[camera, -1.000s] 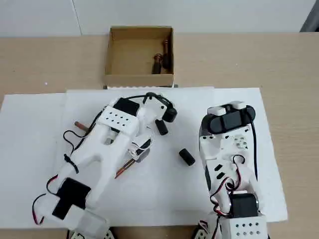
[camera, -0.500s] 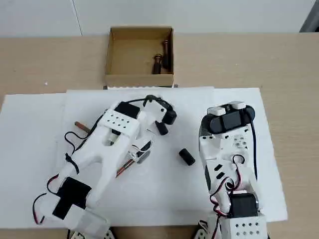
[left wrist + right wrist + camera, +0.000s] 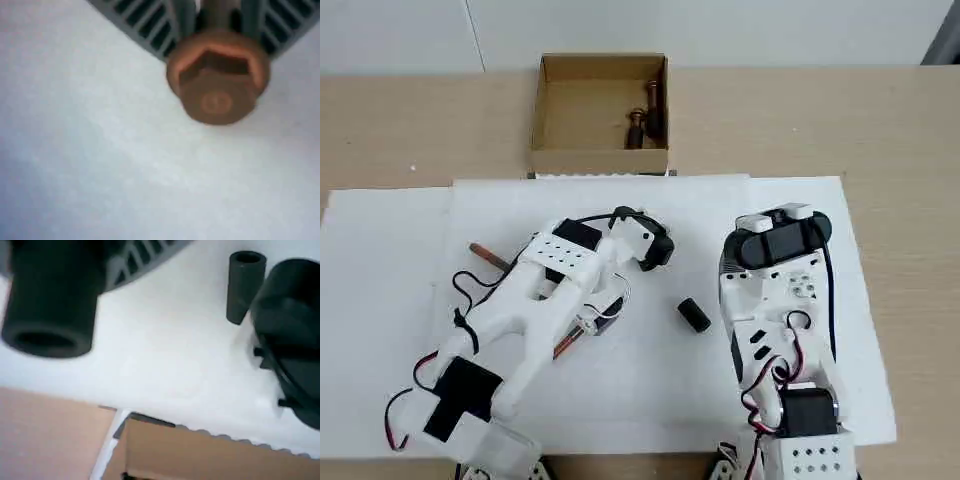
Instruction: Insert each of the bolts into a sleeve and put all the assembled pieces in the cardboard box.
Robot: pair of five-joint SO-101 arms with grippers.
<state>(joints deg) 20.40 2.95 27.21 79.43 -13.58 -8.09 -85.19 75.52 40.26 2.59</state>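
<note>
My left gripper (image 3: 601, 318) is shut on a copper bolt (image 3: 570, 342) low over the white sheet. In the left wrist view the bolt's hex head (image 3: 217, 77) pokes out between the ribbed fingers (image 3: 145, 20). In the right wrist view a black sleeve (image 3: 50, 305) is held by my right gripper (image 3: 75, 270), open end outward. A loose sleeve (image 3: 695, 314) lies between the arms. Another sleeve (image 3: 244, 285) lies beside the left arm's black motor (image 3: 290, 335). A second bolt (image 3: 485, 255) rests left of the left arm. The cardboard box (image 3: 548, 110) holds assembled pieces (image 3: 645, 120).
A white sheet (image 3: 650, 400) covers the wooden table (image 3: 420, 120) under both arms. The right arm (image 3: 775, 290) stands folded at the sheet's right side. The box's near wall (image 3: 200, 455) is at the sheet's far edge.
The left arm has drawn back slightly toward the near side with the bolt, and its black motor now covers most of the sleeve beside it. The right arm has not moved.
</note>
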